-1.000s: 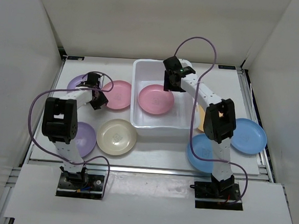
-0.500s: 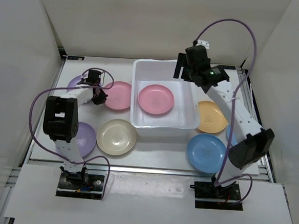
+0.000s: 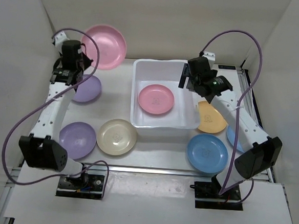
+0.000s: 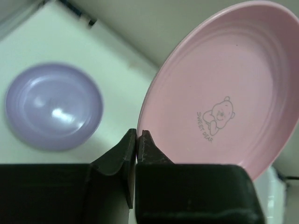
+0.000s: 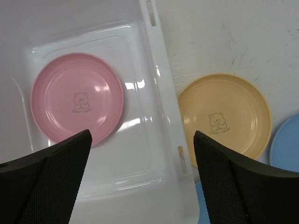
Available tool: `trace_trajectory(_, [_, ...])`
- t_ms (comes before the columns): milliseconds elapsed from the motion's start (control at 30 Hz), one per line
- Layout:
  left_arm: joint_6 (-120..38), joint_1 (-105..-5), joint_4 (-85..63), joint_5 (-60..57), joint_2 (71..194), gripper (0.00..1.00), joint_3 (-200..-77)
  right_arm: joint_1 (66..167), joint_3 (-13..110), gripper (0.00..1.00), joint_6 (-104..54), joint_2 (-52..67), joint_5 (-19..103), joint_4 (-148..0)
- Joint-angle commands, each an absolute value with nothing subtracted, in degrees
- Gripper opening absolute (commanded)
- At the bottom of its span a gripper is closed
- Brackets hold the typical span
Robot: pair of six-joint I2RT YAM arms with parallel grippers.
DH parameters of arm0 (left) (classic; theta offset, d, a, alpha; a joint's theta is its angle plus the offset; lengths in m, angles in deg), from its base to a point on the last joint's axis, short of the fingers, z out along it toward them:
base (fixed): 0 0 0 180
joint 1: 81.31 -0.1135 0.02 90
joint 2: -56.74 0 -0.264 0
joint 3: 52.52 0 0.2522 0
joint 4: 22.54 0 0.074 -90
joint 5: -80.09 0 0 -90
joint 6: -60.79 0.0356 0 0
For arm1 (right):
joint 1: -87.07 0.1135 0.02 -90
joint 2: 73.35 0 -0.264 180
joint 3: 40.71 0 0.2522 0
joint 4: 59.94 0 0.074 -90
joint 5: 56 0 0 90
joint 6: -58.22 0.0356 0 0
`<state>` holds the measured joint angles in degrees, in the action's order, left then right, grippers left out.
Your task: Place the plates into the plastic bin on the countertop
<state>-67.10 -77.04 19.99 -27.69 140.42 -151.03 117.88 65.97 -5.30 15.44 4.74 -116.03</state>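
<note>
**Inspector:** Plates and bin, please.

**Recorder:** One pink plate (image 3: 156,98) lies flat on the floor of the plastic bin (image 3: 140,73), printed side up and slightly left of centre. It is the only plate inside. The bin stands at the back middle of the countertop (image 3: 157,146).

**Inspector:** The others?

**Recorder:** A second pink plate (image 4: 224,93) is off the surface, raised at the far left corner near the back wall. It is tilted on edge, with its bear print facing the wrist camera. The left gripper (image 4: 136,136) is clamped on its lower rim, fingers pressed together on the edge. Below it a purple plate (image 3: 87,89) lies on the countertop. A second purple plate (image 3: 77,139) and a cream plate (image 3: 117,136) lie side by side near the front left. They are close, but I cannot tell whether they touch.

**Inspector:** Right side?

**Recorder:** A yellow-orange plate (image 3: 212,118) lies just beside the bin's right wall. A blue plate (image 3: 206,153) lies in front of it, near the bin's front right corner. Another blue plate (image 5: 288,140) sits to the right of the yellow-orange one and is largely hidden by the right arm in the top view.

**Inspector:** Right gripper?

**Recorder:** The right gripper (image 5: 142,137) hangs above the bin's right wall, fingers spread wide apart, nothing between them.
</note>
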Motion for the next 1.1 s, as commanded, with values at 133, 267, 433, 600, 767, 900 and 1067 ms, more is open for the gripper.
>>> trace_trajectory(133, [-61.91,-74.99,18.38,-14.85,139.62,0.1,-161.46,114.24,62.0,0.95,1.97,6.47,-1.87,-116.68])
trace_trajectory(267, [-57.43,-69.11,19.69,-11.24,145.49,0.1,-162.6,108.79,60.85,0.96,5.13,3.74,-0.72,-118.43])
trace_trajectory(433, [-51.19,-59.28,28.2,-11.75,157.09,0.1,-169.97,101.41,58.4,0.97,4.53,0.4,2.7,-118.53])
trace_trajectory(600, [-48.63,-53.19,42.09,-21.14,170.97,0.1,-183.76,95.08,55.76,0.97,5.13,-0.4,4.81,-119.49])
trace_trajectory(767, [-47.49,-52.48,47.82,-22.13,181.63,0.1,-194.42,87.16,51.72,0.96,5.32,-0.4,13.77,-119.14])
trace_trajectory(900, [-46.17,-52.39,49.75,-21.6,183.83,0.1,-193.72,82.16,49.34,0.96,4.7,-0.84,15.71,-118.52])
trace_trajectory(1067, [-46.78,-52.39,51.86,-23.62,185.15,0.14,-193.46,78.99,47.14,0.95,4.17,-0.58,18.34,-116.86])
